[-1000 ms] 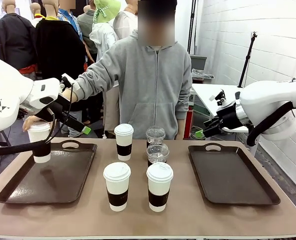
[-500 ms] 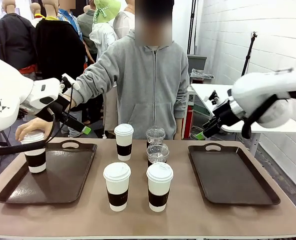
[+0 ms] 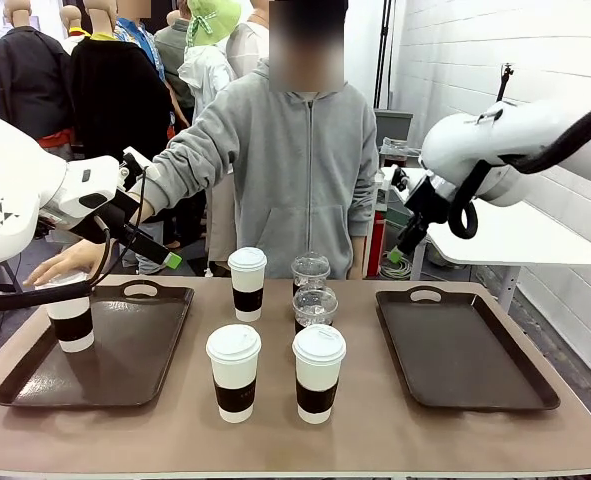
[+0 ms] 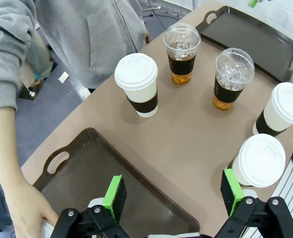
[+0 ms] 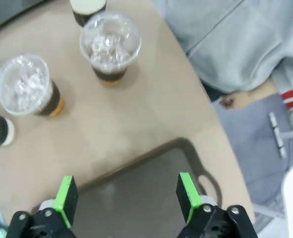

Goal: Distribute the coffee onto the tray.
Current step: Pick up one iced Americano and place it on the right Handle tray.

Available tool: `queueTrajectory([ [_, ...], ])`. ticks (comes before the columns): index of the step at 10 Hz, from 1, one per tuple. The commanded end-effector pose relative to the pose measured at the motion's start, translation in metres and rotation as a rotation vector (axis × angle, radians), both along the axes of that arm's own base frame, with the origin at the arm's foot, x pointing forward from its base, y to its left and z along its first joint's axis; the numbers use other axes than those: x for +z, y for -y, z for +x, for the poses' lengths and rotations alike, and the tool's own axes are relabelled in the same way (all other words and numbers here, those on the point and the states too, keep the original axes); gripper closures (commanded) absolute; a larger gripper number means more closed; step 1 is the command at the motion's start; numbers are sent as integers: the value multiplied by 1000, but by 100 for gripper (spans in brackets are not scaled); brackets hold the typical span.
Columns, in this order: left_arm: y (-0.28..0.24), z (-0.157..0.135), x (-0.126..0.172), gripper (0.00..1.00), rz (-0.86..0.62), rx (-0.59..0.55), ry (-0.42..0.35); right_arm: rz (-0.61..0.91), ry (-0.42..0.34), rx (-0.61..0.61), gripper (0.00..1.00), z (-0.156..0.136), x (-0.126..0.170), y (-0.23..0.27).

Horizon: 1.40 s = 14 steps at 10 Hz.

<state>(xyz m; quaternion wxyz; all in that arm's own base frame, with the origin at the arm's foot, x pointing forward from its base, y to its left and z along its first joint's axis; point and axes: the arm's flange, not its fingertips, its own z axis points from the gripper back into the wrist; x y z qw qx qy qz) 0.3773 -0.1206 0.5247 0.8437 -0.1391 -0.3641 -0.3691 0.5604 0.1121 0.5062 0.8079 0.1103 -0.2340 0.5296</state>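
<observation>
A person's hand (image 3: 63,268) rests on the lid of a sleeved paper cup (image 3: 72,322) standing at the left end of the left tray (image 3: 125,372). Three more paper cups (image 3: 246,284) (image 3: 234,372) (image 3: 318,372) and two clear dome-lidded cups (image 3: 310,271) (image 3: 315,307) stand on the table between the trays. My left gripper (image 3: 165,255) hangs open above the left tray's far edge; in its wrist view the left gripper (image 4: 173,193) holds nothing. My right gripper (image 3: 400,250) is raised beyond the right tray (image 3: 465,350); the right gripper (image 5: 127,192) is open over that tray's handle end.
The person in a grey hoodie (image 3: 305,170) stands at the far side, one arm stretched to the left tray. A white side table (image 3: 515,230) stands behind the right arm. The right tray's brown surface (image 5: 151,183) is bare.
The person's hand lowered the paper cup onto the left tray's left end. My right arm swung up and towards the middle. The left arm stayed put.
</observation>
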Motion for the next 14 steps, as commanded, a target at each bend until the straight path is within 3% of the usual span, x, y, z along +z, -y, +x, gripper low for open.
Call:
queueTrajectory([
  [1, -2, 1, 0, 0, -5, -2, -2, 172, 39, 45, 0, 11, -21, 12],
  [8, -2, 1, 0, 0, -5, -2, -2, 562, 183, 157, 0, 24, -75, 30],
  [9, -2, 1, 0, 0, -5, -2, -2, 581, 171, 136, 0, 22, -82, 32],
  [10, -2, 1, 0, 0, -5, -2, -2, 503, 172, 114, 0, 26, -62, 26],
  [14, -2, 1, 0, 0, -5, -2, -2, 503, 172, 114, 0, 26, -62, 26],
])
